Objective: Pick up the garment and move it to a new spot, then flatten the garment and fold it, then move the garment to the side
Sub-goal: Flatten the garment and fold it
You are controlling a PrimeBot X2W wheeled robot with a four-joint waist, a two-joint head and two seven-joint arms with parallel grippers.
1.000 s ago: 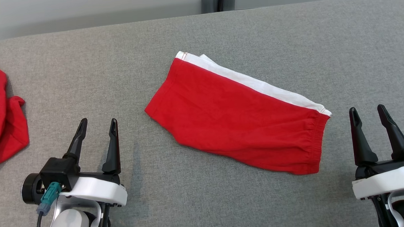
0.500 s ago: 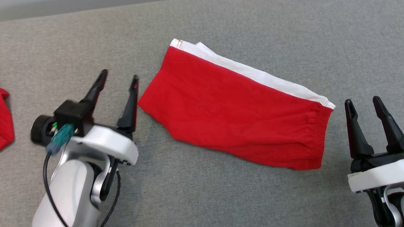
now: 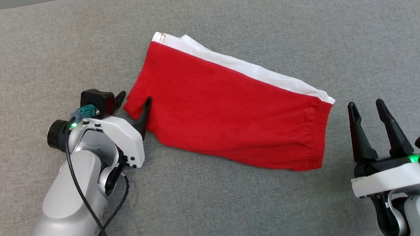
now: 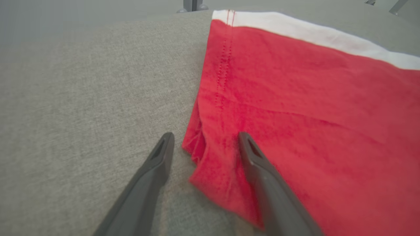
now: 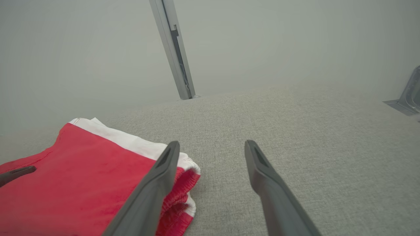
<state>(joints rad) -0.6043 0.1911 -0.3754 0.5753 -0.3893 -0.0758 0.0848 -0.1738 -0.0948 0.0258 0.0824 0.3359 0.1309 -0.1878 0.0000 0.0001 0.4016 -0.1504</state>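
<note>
Garment [image 3: 227,110], soft, light and floppy red shorts flat on the grey surface [image 3: 235,202], has its hem corner between the spread fingers of the left gripper [image 3: 135,96], probably the place to pinch through every layer; the right gripper [image 3: 365,103], also spread, sits near the waistband.

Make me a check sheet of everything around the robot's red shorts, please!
Surface: grey fabric surface, flat.
Job's things: red garment with a white stripe, lying flat, elastic waistband toward the right jaws.
Clutter: nothing seen.
Jaws: left jaws open, straddling the garment's corner, one finger over the cloth; right jaws open, beside the waistband, apart from it.
Cables: black cable along the left forearm, teal plug at the wrist.
Surroundings: pale wall, metal post.
</note>
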